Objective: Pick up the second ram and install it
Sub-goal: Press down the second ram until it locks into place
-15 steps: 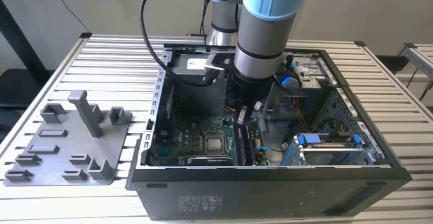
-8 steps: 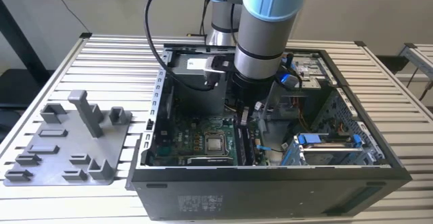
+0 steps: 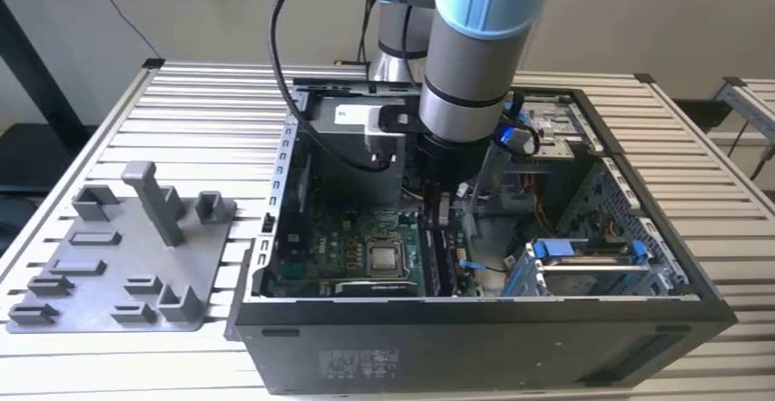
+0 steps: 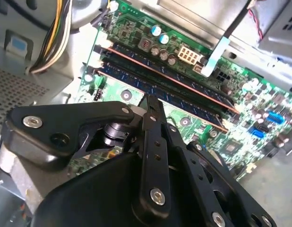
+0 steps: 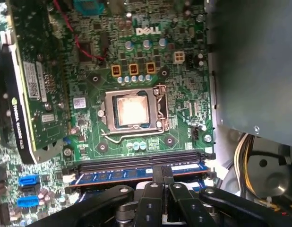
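Note:
My gripper [image 5: 162, 171] reaches down into the open computer case [image 3: 485, 319], over the memory slots of the green motherboard [image 5: 150, 80]. Its black fingers are shut together. In both wrist views their tips meet the top edge of the second ram [image 5: 117, 177], a long blue-green strip [image 4: 195, 108] standing upright in a slot. I cannot tell whether the tips press on it or hover just above. An empty black slot [image 5: 136, 163] runs parallel on the processor side. In the exterior view the gripper [image 3: 442, 209] hangs under the grey and blue arm.
The processor socket [image 5: 132, 111] lies beyond the slots and a graphics card [image 5: 28, 94] stands beside it. Yellow and black cables [image 5: 243, 151] hang near the case wall. A grey plastic tray [image 3: 122, 256] lies outside the case, on the exterior view's left. Blue drive brackets [image 3: 582, 251] fill the case's other end.

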